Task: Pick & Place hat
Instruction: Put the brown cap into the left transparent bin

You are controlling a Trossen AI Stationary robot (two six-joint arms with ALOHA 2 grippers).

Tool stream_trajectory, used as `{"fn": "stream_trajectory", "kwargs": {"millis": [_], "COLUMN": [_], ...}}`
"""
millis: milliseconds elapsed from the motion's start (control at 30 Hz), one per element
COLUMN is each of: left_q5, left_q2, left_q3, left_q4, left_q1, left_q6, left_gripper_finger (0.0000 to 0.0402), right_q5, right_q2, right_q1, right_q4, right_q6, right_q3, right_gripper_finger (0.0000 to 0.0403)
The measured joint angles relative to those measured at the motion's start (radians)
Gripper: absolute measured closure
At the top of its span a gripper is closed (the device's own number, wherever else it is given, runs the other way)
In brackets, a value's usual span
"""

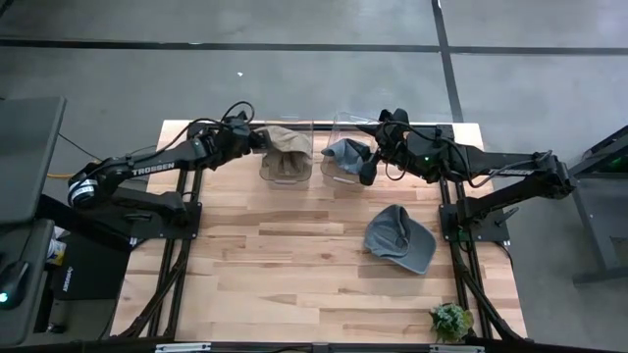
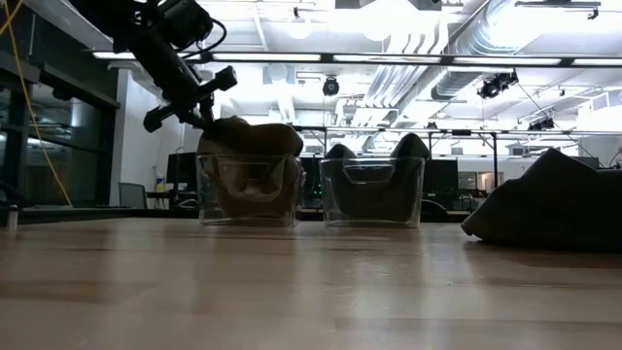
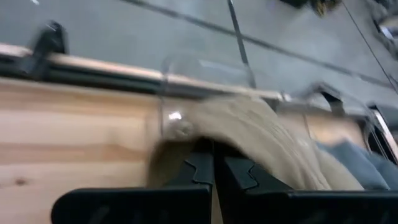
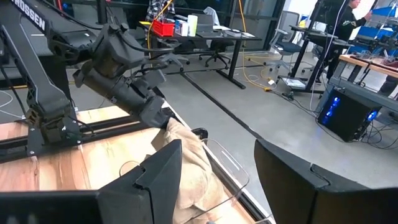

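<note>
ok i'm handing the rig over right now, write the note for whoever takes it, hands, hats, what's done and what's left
Left hand: shut on the tan hat, holding it over the left clear bin at the table's far edge; the hat is partly down in the bin, not yet released.
Right hand: open, over the right clear bin, nothing in it.
Blue-grey hat: already inside the right clear bin.
Grey cap: loose on the table, nearer than the bins, on the right arm's side.
Small plant: at the near right corner, untouched.
Done: one hat binned.
Left: release the tan hat, then probably pick and place the grey cap.
</note>
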Motion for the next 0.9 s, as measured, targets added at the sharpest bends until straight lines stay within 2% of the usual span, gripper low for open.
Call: {"fn": "stream_trajectory", "kwargs": {"millis": [133, 333, 500, 567, 733, 800, 833, 900], "left_q5": [0.124, 0.21, 0.329, 0.306, 0.026, -0.056, -0.068, -0.013], "left_q2": [0.0, -0.027, -0.065, -0.09, -0.156, -0.165, -0.165, -0.155], "left_q3": [0.0, 0.0, 0.0, 0.0, 0.0, 0.0, 0.0, 0.0], "left_q4": [-0.002, -0.014, -0.011, -0.01, -0.001, 0.009, 0.018, 0.043], "left_q1": [-0.008, -0.037, -0.034, -0.035, -0.033, -0.031, -0.023, 0.014], "left_q6": [0.006, -0.011, -0.046, -0.066, -0.075, -0.094, -0.097, -0.099], "left_gripper_finger": [0.0401, 0.0401, 0.0401, 0.0401, 0.0401, 0.0401, 0.0401, 0.0402], "right_q5": [0.0, 0.001, 0.008, 0.009, 0.022, 0.023, 0.023, 0.024], "right_q2": [0.0, 0.0, 0.0, 0.0, 0.0, 0.0, 0.0, 0.0], "right_q1": [0.0, 0.0, -0.001, -0.001, -0.001, -0.001, -0.001, -0.001], "right_q4": [-0.003, -0.006, -0.007, -0.007, -0.01, -0.011, -0.012, -0.012], "right_q6": [0.0, 0.0, -0.001, -0.004, -0.005, -0.005, -0.005, -0.005], "right_q3": [0.0, 0.0, 0.0, 0.0, 0.0, 0.0, 0.0, 0.0], "right_gripper_finger": [0.0206, 0.0206, 0.0206, 0.0206, 0.0206, 0.0206, 0.0206, 0.0206]}}
